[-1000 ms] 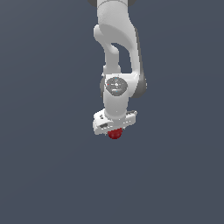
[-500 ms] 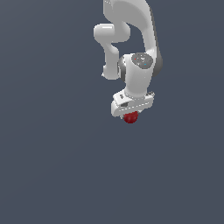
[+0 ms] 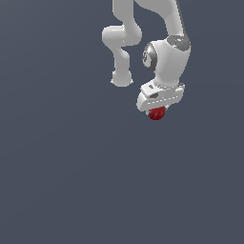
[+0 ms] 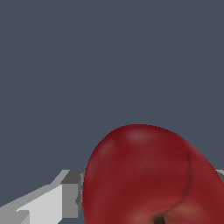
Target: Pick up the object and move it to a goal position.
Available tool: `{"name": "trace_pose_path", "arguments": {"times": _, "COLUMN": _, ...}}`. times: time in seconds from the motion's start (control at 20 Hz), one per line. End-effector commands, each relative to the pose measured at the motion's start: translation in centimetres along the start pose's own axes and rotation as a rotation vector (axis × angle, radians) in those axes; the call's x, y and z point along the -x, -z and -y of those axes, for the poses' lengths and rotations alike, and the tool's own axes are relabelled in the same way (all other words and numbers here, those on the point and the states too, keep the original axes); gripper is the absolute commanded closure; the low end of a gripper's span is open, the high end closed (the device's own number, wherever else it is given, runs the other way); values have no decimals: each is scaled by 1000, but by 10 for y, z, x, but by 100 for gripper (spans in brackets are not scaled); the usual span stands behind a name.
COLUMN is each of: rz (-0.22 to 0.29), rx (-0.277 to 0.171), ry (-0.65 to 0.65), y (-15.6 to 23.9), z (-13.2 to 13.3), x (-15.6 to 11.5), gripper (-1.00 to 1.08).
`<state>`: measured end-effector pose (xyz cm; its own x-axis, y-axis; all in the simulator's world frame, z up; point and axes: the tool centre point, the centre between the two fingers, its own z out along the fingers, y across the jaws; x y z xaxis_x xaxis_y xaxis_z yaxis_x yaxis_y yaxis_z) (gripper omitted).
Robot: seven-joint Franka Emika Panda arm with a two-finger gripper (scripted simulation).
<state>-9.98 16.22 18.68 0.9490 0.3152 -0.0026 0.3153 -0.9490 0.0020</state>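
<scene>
Flat slate-grey background filled the exterior view, no surface edge or other item visible. White Panda arm came in from the top, elbow link hanging toward the exterior view's left, wrist section on the exterior view's right. Gripper pointed down, tilted slightly, at the lowest end of the arm. Dark red ball-like object sat right under the hand body, touching it, lower half sticking out below; fingers themselves weren't resolvable there, too small and hidden by the hand. Wrist view: same grey background over the upper half. Object loomed large and close, glossy dark red, roundish with a crease running down one side and a dark dimple at the frame edge. One light grey finger showed beside it, butting against its side; opposite finger barely peeked out at the frame edge. Read: jaws clamped on the object, object carried off any surface.
</scene>
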Motion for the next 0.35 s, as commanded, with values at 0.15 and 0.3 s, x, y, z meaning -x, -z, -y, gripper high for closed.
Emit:
{"name": "trace_pose_path", "arguments": {"times": 0.15, "rz": -2, "rx": -1, "ry": -2, "y": 14, "z": 23, "x": 7, "gripper": 108}}
{"name": "trace_pose_path", "arguments": {"times": 0.3, "rz": -2, "rx": -1, "ry": -2, "y": 15, "z": 27, "x": 7, "gripper": 108}}
